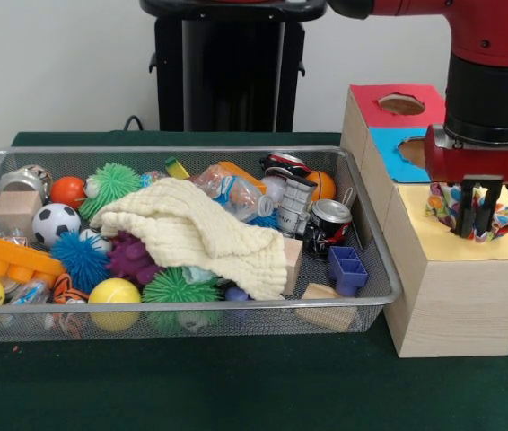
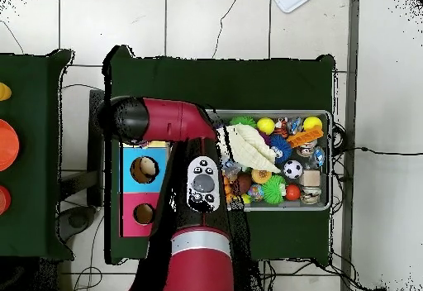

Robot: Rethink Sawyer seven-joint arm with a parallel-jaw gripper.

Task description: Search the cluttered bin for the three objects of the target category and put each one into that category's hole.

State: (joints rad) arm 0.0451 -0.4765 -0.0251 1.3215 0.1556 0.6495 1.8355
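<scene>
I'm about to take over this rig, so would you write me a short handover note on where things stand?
Gripper: down over the yellow-topped box, fingers at a dotted fabric piece; whether they grip it is unclear.
Fabric piece: on the yellow top, not yet through a hole.
Bin: cluttered; a cream cloth covers its middle, no other dotted piece visible.
Left: finish this piece, then search under the cloth.

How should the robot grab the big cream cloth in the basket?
Probably from straight above, pinching the raised fold near the middle of the cream cloth. It lies draped loosely on top of the toys in the basket, so nothing covers it and the bunched ridge gives the jaws something to close on.
</scene>
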